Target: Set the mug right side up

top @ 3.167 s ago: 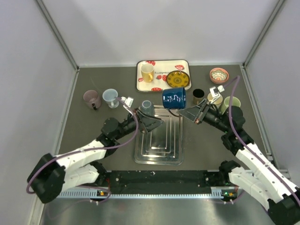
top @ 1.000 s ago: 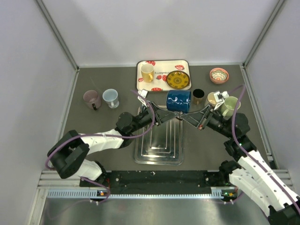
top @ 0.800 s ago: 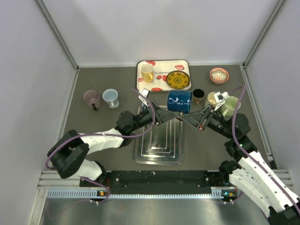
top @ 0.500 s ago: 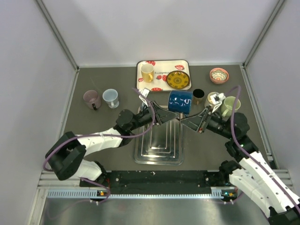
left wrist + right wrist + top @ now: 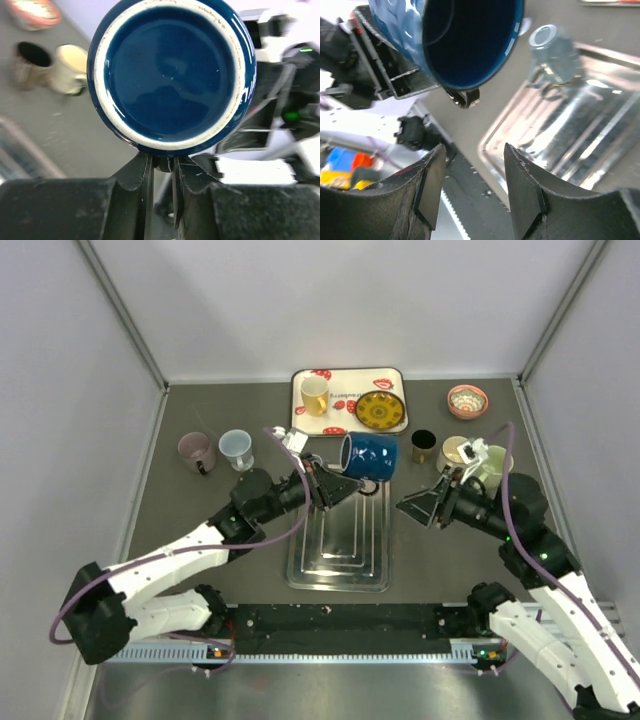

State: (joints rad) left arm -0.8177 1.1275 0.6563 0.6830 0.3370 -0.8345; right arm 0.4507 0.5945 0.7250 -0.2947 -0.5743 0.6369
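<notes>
The dark blue mug (image 5: pixel 368 455) hangs on its side above the far end of the metal tray (image 5: pixel 340 550). Its mouth faces right and its base faces left. My left gripper (image 5: pixel 335 486) is shut on a dark part at the mug's lower edge, apparently the handle. In the left wrist view the mug's white-ringed base (image 5: pixel 170 75) fills the frame above my left gripper (image 5: pixel 162 162). My right gripper (image 5: pixel 420 506) stands open, apart from the mug on its right. The right wrist view looks into the mug's mouth (image 5: pixel 470 40) past my right gripper (image 5: pixel 472 190), which holds nothing.
A patterned tray (image 5: pixel 300 422) at the back carries a yellow mug and a yellow plate. A bowl (image 5: pixel 467 400), black cup (image 5: pixel 423 445), cream cup (image 5: pixel 458 450) and green mug (image 5: pixel 495 462) stand right. A purple mug (image 5: pixel 197 450) and light blue mug (image 5: pixel 237 448) stand left.
My right gripper has opened, let go of the mug and drawn back to the right. The left gripper has taken over the mug and has pulled it slightly left.
</notes>
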